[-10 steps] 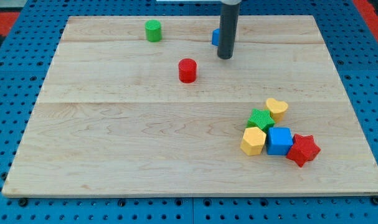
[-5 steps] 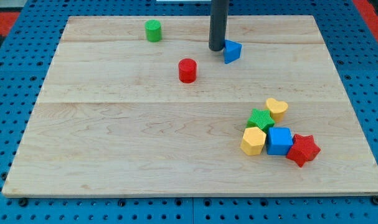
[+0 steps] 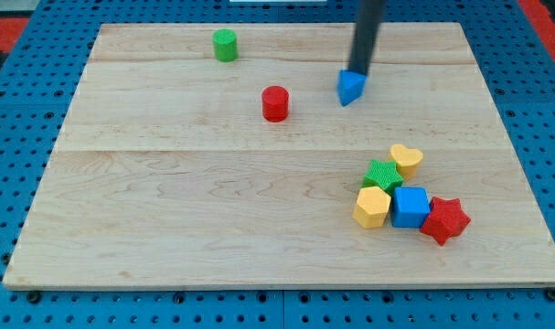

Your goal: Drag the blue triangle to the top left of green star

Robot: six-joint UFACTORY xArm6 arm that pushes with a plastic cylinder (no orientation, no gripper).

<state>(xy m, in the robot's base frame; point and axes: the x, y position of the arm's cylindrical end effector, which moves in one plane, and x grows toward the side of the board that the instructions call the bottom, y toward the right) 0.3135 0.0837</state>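
Blue triangle [image 3: 351, 88] in the upper middle of the wooden board [image 3: 167, 228], a little to the view's right of centre, well apart from every edge. Bare wood all round it: open board towards the view's bottom, down to the cluster, and open board to the view's right out to the edge. Red cylinder [image 3: 275, 103] near on the view's left, slightly lower. Green cylinder [image 3: 225, 45] farther off, close to the top edge on the view's left.

Green star [image 3: 382, 175] well below the triangle, towards the view's bottom right, packed in a cluster: yellow heart [image 3: 406, 159] touching at its upper right, yellow hexagon [image 3: 372, 206] just below, blue cube [image 3: 410, 206] at lower right, red star [image 3: 444, 220] beyond the cube. Free wood at the star's upper left.

My tip [image 3: 357, 71] right at the triangle's top edge, seemingly touching it. Rod dark and straight, leaning slightly to the view's right as it rises out of the top. No fingers on this rod, so nothing apart, together or clamped.
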